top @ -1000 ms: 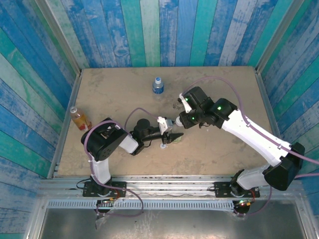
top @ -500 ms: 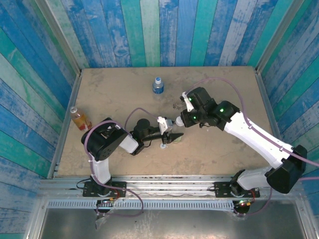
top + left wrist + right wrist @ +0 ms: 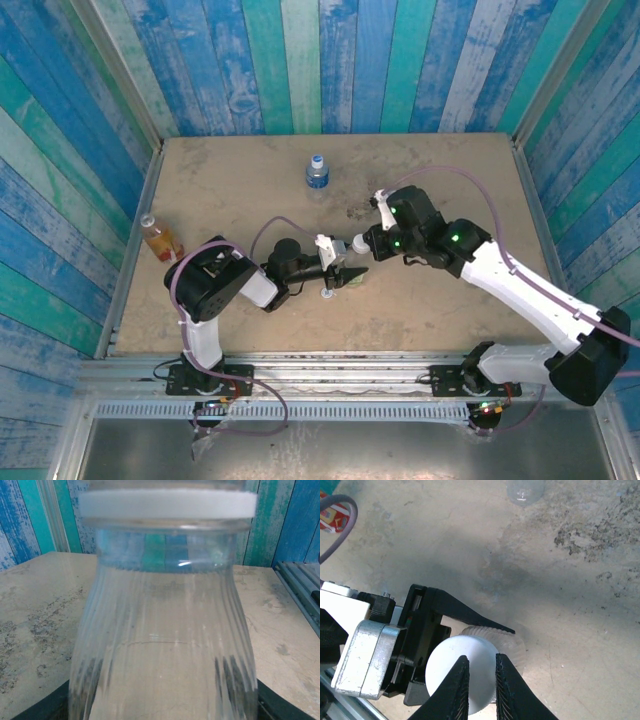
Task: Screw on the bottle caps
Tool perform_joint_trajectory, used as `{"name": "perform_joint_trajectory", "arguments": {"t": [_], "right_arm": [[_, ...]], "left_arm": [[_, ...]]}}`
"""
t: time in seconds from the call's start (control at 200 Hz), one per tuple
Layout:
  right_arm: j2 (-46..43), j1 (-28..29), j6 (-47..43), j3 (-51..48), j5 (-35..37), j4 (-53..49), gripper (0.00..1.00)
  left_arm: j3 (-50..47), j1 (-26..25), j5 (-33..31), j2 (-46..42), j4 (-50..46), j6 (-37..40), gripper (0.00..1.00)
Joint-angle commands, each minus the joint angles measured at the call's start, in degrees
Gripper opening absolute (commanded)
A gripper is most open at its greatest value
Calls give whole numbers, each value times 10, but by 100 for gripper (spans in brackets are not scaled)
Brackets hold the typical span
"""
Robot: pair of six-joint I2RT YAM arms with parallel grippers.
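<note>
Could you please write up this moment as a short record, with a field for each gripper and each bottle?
left gripper: shut on the clear bottle, holding it upright
right gripper: slightly open, fingertips over the white cap; contact unclear
white cap: sitting on the clear bottle's neck
blue-label bottle: upright, far centre of the table, untouched
orange bottle: upright, near the table's left edge, untouched

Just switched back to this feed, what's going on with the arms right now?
The left gripper is shut on the clear bottle, holding it upright. The right gripper is slightly open, its tips over the white cap sitting on that bottle's neck; whether they press on it isn't clear. The blue-label bottle and the orange bottle stand apart, untouched.
</note>
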Motion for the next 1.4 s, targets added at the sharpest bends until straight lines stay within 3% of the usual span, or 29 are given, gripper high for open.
{"name": "perform_joint_trajectory", "arguments": {"t": [0.0,0.265,0.556,0.836,1.081,1.397], "right_arm": [[14,5,18,-78,-13,-112,16],[16,5,30,-126,-28,-67,15],[7,5,-1,-18,-44,-67,18],[17,-3,-6,46,-33,-40,30],[32,-51,-4,42,-88,-26,30],[19,-76,-2,-2,-169,-25,19]], "left_arm": [[5,-4,-2,27,-37,5,59],[8,-4,2,29,-35,3,59],[8,-4,0,27,-40,6,59],[7,-4,1,26,-44,9,59],[6,-4,2,24,-44,10,59],[7,-4,-2,27,-42,4,59]]}}
